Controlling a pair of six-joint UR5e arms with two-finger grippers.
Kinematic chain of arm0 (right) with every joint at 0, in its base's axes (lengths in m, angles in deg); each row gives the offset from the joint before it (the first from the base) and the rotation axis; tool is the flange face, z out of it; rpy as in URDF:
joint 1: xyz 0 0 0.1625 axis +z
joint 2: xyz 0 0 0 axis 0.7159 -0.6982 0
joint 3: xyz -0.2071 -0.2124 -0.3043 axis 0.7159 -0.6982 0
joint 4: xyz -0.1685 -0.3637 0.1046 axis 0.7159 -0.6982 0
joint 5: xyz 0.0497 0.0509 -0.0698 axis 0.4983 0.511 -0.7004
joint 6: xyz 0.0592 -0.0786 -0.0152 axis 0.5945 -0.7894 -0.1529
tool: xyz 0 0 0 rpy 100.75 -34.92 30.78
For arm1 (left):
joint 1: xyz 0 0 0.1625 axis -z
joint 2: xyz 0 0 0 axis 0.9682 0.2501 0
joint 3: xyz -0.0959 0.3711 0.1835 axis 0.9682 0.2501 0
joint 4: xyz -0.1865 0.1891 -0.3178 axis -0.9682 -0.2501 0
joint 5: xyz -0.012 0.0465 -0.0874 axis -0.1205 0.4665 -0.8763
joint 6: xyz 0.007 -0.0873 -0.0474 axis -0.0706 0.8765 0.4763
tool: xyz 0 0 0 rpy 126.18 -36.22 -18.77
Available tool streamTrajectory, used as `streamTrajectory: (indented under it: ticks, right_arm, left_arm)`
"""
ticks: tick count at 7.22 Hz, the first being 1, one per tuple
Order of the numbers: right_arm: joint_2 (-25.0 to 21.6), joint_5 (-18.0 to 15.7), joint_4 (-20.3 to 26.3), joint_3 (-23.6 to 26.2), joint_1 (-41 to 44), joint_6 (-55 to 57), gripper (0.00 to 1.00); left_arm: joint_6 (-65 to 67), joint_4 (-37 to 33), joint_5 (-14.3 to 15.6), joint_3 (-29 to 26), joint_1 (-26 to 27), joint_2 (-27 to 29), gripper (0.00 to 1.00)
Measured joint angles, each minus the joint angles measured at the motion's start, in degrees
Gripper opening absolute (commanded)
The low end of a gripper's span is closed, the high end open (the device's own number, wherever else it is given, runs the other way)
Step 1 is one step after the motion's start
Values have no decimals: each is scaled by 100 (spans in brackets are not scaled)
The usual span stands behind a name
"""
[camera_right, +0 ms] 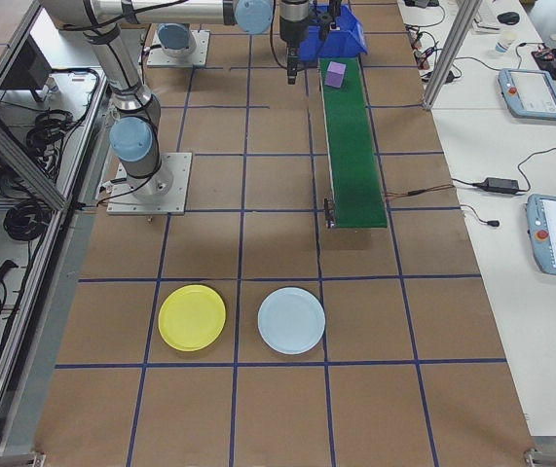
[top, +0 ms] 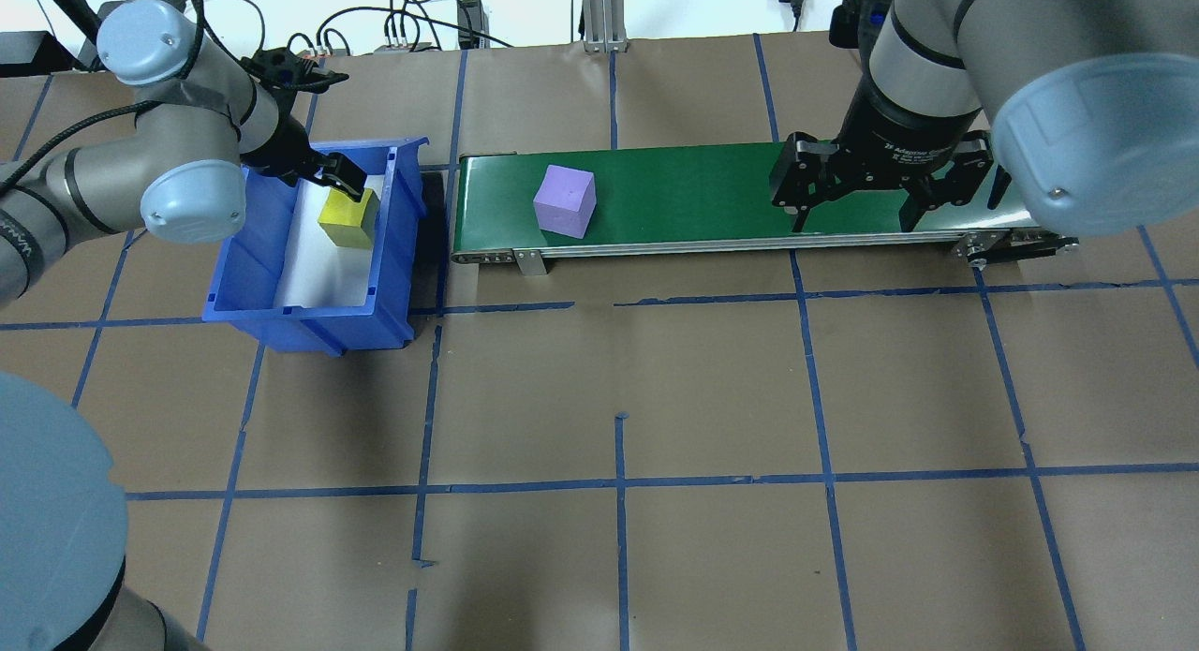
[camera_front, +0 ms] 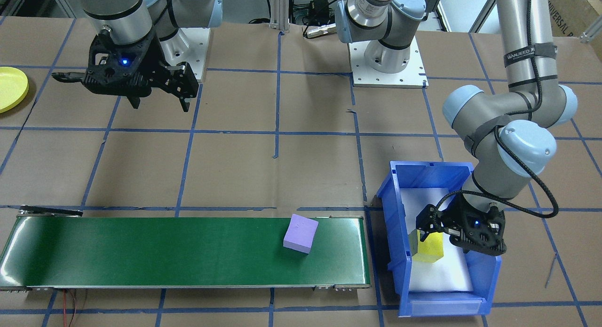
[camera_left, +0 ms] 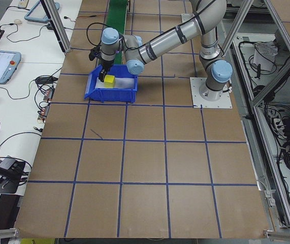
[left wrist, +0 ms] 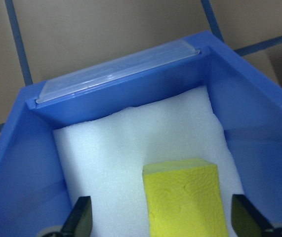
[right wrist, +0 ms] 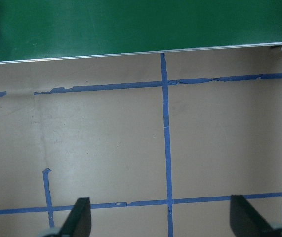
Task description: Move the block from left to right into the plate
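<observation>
Left wrist-mounted view: the left gripper [left wrist: 160,222] is spread, with the yellow block [left wrist: 187,202] below its fingers inside the blue bin [left wrist: 244,94]. Closing off-centre could twist the block. The plate [camera_right: 192,317] lies far away; the right gripper [top: 851,190] waits spread.

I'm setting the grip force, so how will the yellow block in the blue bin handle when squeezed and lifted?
The yellow block has a dimpled, matte surface like foam, so it is probably light and slightly squashy. Its flat faces should grip well, not slip. Being a cube resting on white foam padding, it is unlikely to roll. The left gripper is open above it.
</observation>
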Motion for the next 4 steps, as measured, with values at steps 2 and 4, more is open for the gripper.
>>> streamTrajectory:
  ticks: [2,4]
  right_arm:
    - [5,1,-17,-1,-19,-318,100]
    - [12,-6,-24,-32,-50,-366,100]
  left_arm:
    - [9,-22,-20,29,-2,58,100]
    - [24,-39,-37,49,-2,79,100]
